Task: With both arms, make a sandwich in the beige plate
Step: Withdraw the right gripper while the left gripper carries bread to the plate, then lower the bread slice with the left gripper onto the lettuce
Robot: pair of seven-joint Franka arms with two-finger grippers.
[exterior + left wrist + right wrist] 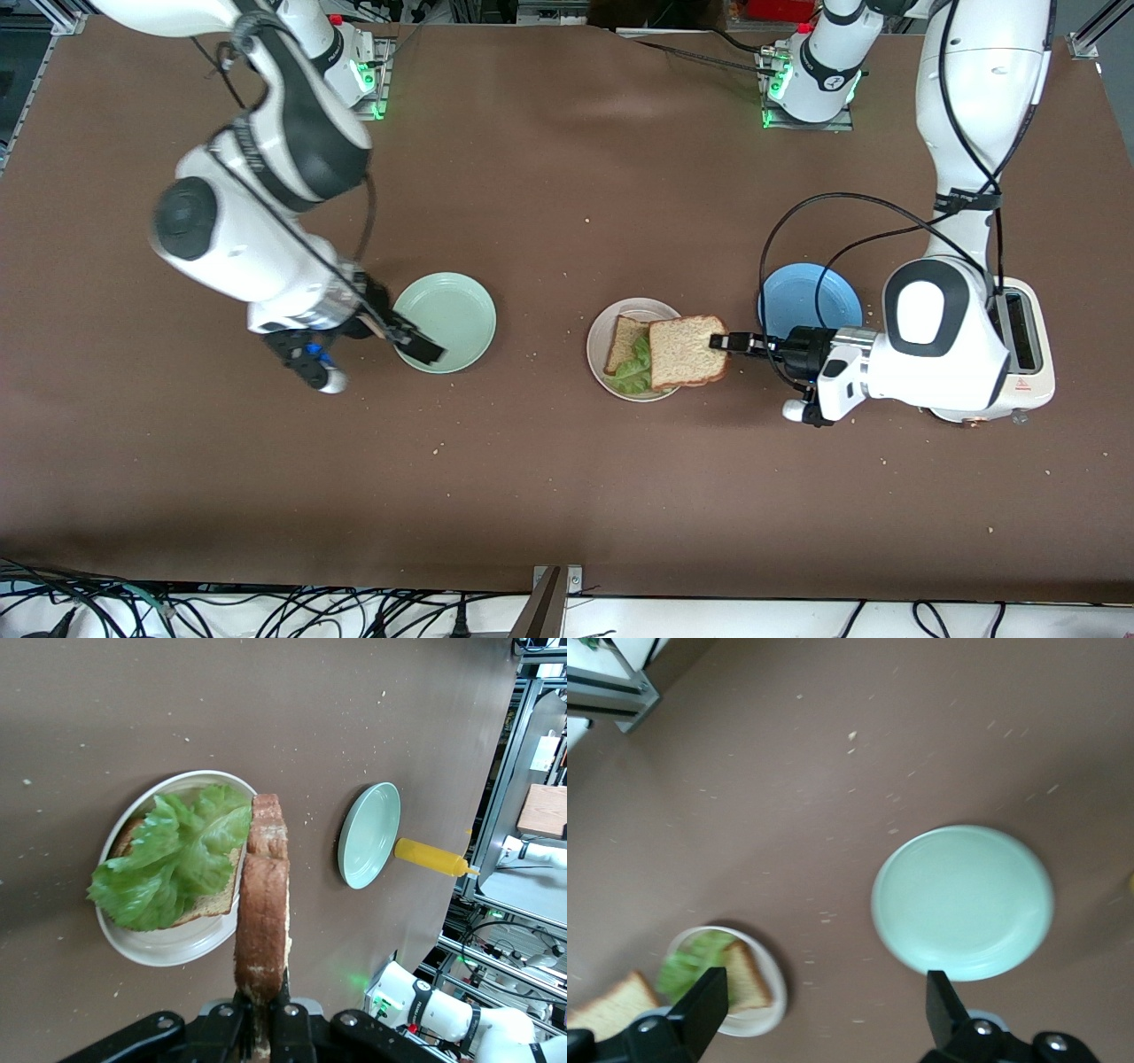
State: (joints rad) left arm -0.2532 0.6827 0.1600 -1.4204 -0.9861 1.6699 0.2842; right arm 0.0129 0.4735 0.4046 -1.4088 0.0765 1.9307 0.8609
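Holding bread slice (687, 351) over beige plate (599, 337)

The left gripper (728, 342) reaches slanting down from its bent arm, jaws clamped on a bread slice (687, 352). The right gripper (416, 341) hangs higher, jaws spread wide.

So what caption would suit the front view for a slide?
Left gripper holds top bread slice over lettuce on beige plate; right gripper moves, open, over mint-green plate.
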